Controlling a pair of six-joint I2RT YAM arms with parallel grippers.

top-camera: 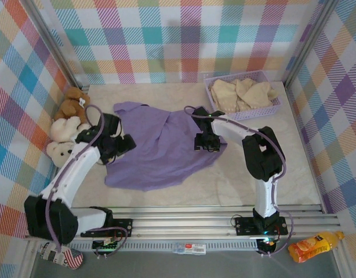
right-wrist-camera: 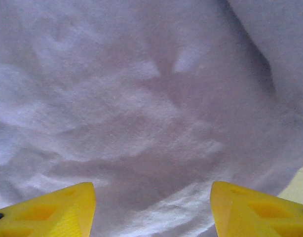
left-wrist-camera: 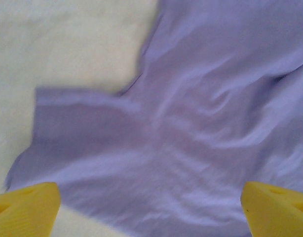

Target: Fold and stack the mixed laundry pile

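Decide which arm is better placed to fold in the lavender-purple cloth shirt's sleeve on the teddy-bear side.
Left, probably: the left end effector, open, hovers over that sleeve; the right end effector sits at the lavender-purple shirt's opposite edge.

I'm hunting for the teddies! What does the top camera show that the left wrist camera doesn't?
Top view: the teddy bears on the left, and the basket holding the cream garment. Left wrist view: a close look at what seems to be a sleeve, plus its own yellow fingers, spread open. Both: the purple shirt lying on the pale table.
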